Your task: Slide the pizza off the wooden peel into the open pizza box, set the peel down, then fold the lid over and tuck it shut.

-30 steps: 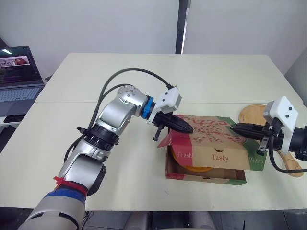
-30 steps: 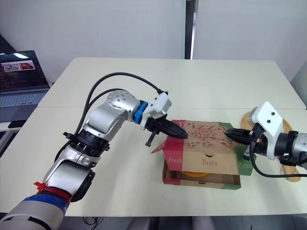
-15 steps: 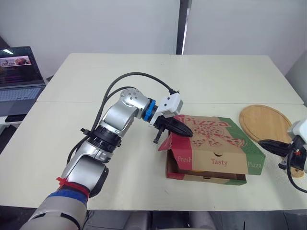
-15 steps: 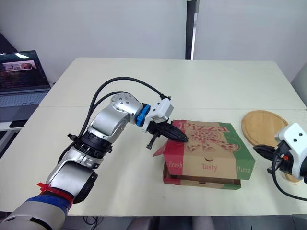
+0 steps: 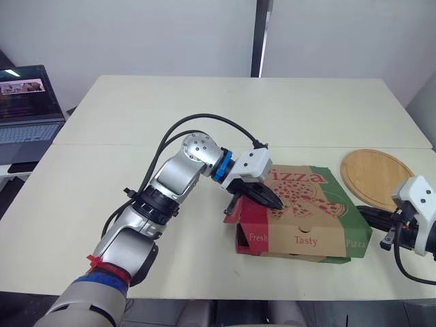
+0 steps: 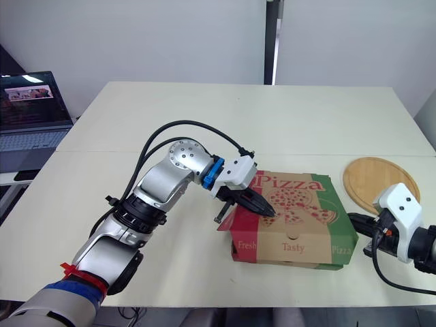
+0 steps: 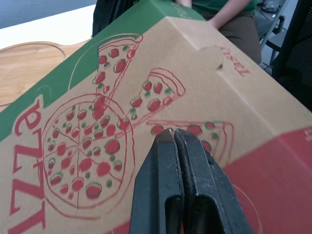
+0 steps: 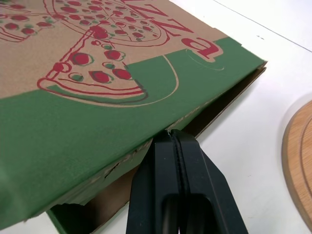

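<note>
The pizza box point(image 5: 303, 235) lies near the table's front edge with its printed lid point(image 7: 97, 122) folded down over it, hiding the pizza. A red side flap point(image 5: 235, 210) sticks out at the box's left corner. My left gripper point(image 5: 276, 202) is shut, its tip resting on the lid's top near the left end. My right gripper point(image 5: 364, 214) is shut and points at the box's green right side point(image 8: 73, 131), where a dark gap shows under the lid. The round wooden peel point(image 5: 376, 174) lies flat on the table, right of the box.
An open laptop point(image 5: 27, 102) sits on a side desk at the far left. The cream table point(image 5: 238, 109) stretches away behind the box. A person in a green top point(image 7: 214, 9) shows beyond the box in the left wrist view.
The lid has dropped from a propped slant to nearly flat. My left gripper moved right onto the lid top. My right gripper left the lid, pulled away right, then returned to the box's side.
</note>
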Tool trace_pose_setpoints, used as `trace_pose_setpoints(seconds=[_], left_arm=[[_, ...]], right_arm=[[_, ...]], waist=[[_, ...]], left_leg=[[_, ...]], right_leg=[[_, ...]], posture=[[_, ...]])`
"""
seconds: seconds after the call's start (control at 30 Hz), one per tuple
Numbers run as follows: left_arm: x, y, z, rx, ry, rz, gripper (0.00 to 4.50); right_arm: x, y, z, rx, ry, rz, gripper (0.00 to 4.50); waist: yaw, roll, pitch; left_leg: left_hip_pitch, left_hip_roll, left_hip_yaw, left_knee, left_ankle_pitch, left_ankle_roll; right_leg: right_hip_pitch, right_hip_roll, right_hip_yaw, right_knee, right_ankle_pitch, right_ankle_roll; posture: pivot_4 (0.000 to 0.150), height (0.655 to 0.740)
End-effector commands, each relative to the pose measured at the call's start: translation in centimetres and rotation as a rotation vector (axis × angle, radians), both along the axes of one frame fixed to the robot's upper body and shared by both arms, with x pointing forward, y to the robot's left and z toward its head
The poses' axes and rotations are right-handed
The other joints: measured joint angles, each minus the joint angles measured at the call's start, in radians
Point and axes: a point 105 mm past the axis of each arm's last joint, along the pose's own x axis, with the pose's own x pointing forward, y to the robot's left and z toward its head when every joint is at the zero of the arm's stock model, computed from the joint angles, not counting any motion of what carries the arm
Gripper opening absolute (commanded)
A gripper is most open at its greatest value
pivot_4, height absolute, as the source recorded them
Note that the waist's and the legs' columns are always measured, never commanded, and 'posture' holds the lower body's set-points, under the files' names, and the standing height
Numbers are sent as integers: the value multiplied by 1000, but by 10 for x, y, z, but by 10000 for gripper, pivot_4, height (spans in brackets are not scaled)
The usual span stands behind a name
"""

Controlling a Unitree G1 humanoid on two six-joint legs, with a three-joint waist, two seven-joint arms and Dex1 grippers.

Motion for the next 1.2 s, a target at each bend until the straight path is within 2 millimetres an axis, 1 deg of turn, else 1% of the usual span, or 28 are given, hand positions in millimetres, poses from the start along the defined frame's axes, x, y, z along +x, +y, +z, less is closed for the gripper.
trace_pose_setpoints(seconds=[0.03, 0.17, 0.27, 0.3, 0.33, 0.4, 0.5, 0.6, 0.73, 0.9, 0.97, 1.07, 1.2], left_arm=[[-6, -4, 2, -10, -27, -31, 504], [-8, -6, -1, -7, -26, -32, 504], [-8, -7, -6, 6, -39, -29, 504], [-9, -7, -8, 10, -47, -30, 504], [-9, -8, -9, 10, -49, -29, 504], [-11, -8, -9, 5, -41, -27, 504], [-12, -9, -9, -6, -44, -22, 504], [-13, -10, -7, -25, -45, -12, 0], [-15, -11, -5, -30, -42, -12, 0], [-18, -12, -9, -27, -49, -21, 0], [-19, -14, -9, -32, -46, -25, 0], [-20, -16, -9, -40, -40, -28, 0], [-19, -18, -8, -43, -40, -28, 0]], right_arm=[[-4, 1, 4, -43, -31, 2, 0], [-9, -20, 8, -105, -31, -53, 0], [-9, -51, 19, -219, -92, -135, 0], [-8, -56, 25, -232, -116, -150, 0], [-9, -57, 30, -227, -135, -148, 0], [-9, -50, 40, -195, -168, -124, 0], [-14, -23, 48, -117, -164, -27, 0], [-20, -3, 52, -101, -139, 58, 5320], [-35, 20, 45, -141, -56, 188, 18863], [-40, 33, 38, -206, -33, 270, 36244], [-44, 39, 32, -218, -10, 307, 36244], [-43, 39, 23, -268, -6, 316, 36244], [-42, 39, 20, -298, -12, 336, 36244]], waist=[[0, 0, 0], [0, 0, 0], [1, 0, 0], [1, 0, 0], [1, 0, 0], [1, 0, 0], [-2, 0, 0], [0, 0, 0], [4, 0, 0], [4, 0, 0], [4, 0, 0], [5, 0, 0], [5, 0, 0]], left_leg=[[0, 0, 0, 0, 0, 0], [0, 0, 0, 0, 0, 0], [0, -1, 0, 0, 0, 0], [0, -1, 0, 0, 0, 0], [0, -1, 1, 0, 0, 0], [1, 0, 0, 0, 0, 0], [1, 0, 0, 0, 0, 0], [1, 0, 0, 0, 0, 0], [0, 0, 0, 0, 0, 0], [1, 0, 0, 0, 0, 0], [1, 0, 0, 0, 0, 0], [0, 0, 0, 1, 0, 0], [1, 0, 0, 1, 0, 0]], right_leg=[[0, 0, 0, 0, 0, 0], [0, 0, 0, 0, 0, 0], [0, 0, 0, 0, 0, 0], [1, 0, 0, 0, 0, 0], [1, 0, 0, 0, 0, 0], [1, 0, 0, 0, 0, 0], [1, 0, 0, 0, 0, 0], [1, 0, 0, 0, 0, 0], [1, 0, 0, 0, 0, 0], [1, 0, 0, 0, 0, 0], [1, 0, 0, 0, 0, 0], [1, 0, 0, 0, 0, 0], [1, 0, 0, 0, 0, 0]], posture=[[1500, 7341], [1500, 7341], [1500, 7341], [1500, 7341], [1500, 7341], [1500, 7341], [1500, 7341], [1500, 7341], [1500, 7341], [1500, 7341], [1500, 7341], [1500, 7341], [1500, 7341]])
